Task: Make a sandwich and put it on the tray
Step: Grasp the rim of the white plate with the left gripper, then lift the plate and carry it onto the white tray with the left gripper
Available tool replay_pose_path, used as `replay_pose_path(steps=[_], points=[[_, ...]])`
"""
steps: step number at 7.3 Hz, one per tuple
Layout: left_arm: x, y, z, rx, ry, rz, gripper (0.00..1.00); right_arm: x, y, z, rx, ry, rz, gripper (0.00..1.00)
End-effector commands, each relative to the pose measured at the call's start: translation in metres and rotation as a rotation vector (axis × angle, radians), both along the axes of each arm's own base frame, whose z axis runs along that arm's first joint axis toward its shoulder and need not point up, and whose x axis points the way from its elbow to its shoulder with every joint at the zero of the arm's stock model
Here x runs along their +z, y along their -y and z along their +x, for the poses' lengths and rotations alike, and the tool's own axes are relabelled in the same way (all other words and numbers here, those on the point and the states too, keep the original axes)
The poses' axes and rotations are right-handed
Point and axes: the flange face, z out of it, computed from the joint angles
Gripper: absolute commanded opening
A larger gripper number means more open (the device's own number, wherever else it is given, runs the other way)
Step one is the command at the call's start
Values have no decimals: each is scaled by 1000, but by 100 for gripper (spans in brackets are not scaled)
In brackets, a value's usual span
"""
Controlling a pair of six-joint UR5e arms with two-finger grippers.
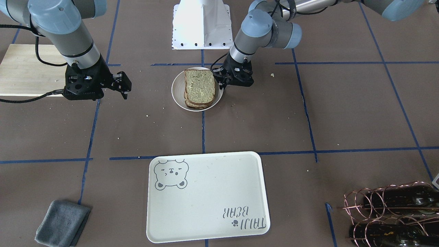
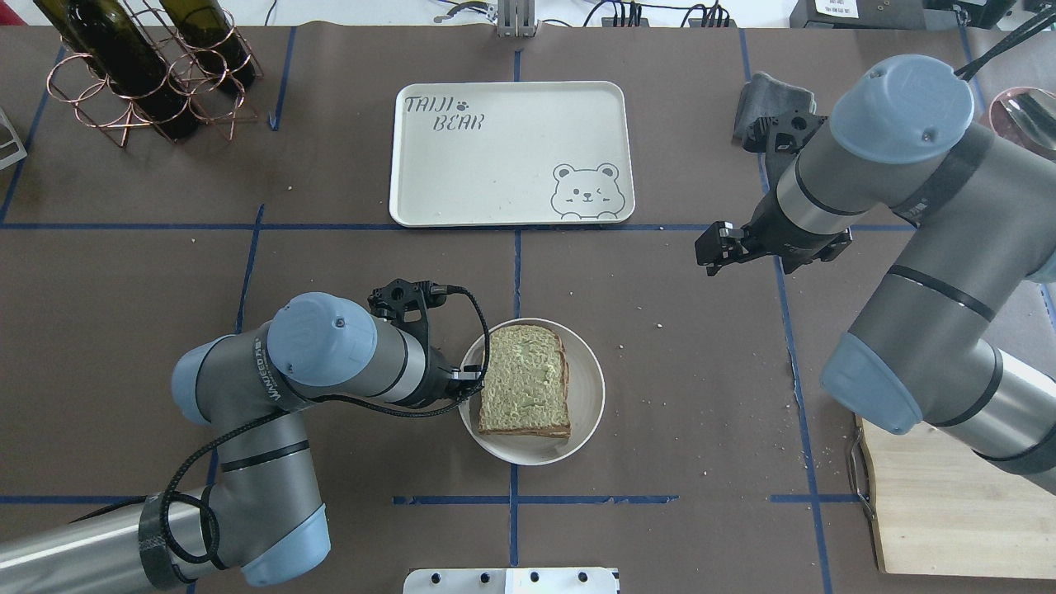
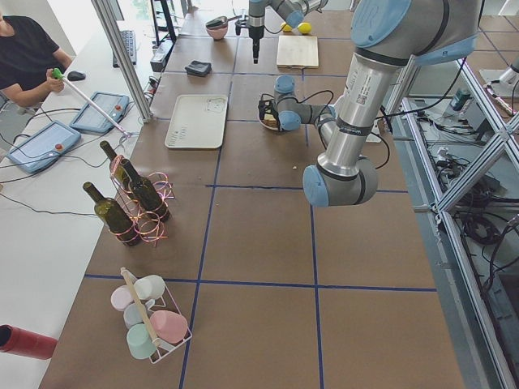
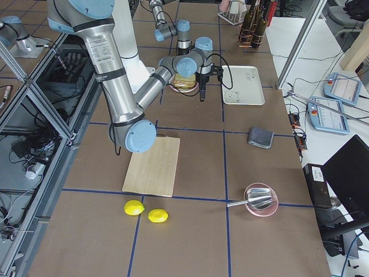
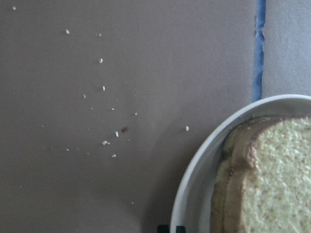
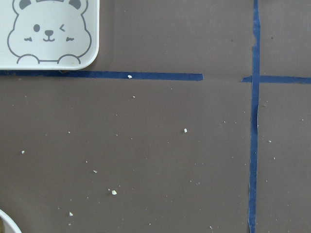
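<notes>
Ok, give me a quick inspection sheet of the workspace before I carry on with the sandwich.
Surface: brown table, blue tape grid, scattered crumbs.
Job's things: sandwich stacked on the small white plate, egg not visible; tray bare.
Clutter: grey cloth, racked wine bottles, cutting board, two lemons.
End effectors: left end effector at the plate's rim beside the sandwich, closed on the rim; right end effector over bare table, nothing seen in it, state unclear.
Cables: black cable loops off the left wrist near the plate's rim.
Surroundings: a person seated at the side desk.
</notes>
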Motion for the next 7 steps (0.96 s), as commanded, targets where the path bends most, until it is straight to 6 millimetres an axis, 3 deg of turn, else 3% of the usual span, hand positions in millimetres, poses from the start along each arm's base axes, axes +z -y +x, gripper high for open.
replay_pose_path(steps=[1,2,3,4,5,6,7], points=[[-14,15,-18,-22,-66,18,0,1,1,2,0,0,1,100],[-18,28,-32,-12,-107,-19,0,0,3,6,4,2,3,100],[-20,48,-50,-24,-122,-54,0,11,7,19,-20,-11,18,100],[-20,72,-69,-67,-126,-74,0,36,17,50,-58,-19,29,100],[-33,97,-82,-137,-143,-127,0,59,26,85,-92,-23,47,100],[-46,120,-79,-193,-157,-200,0,85,38,125,-129,-42,79,100],[-55,142,-62,-254,-159,-316,0,117,54,166,-168,-65,110,100]])
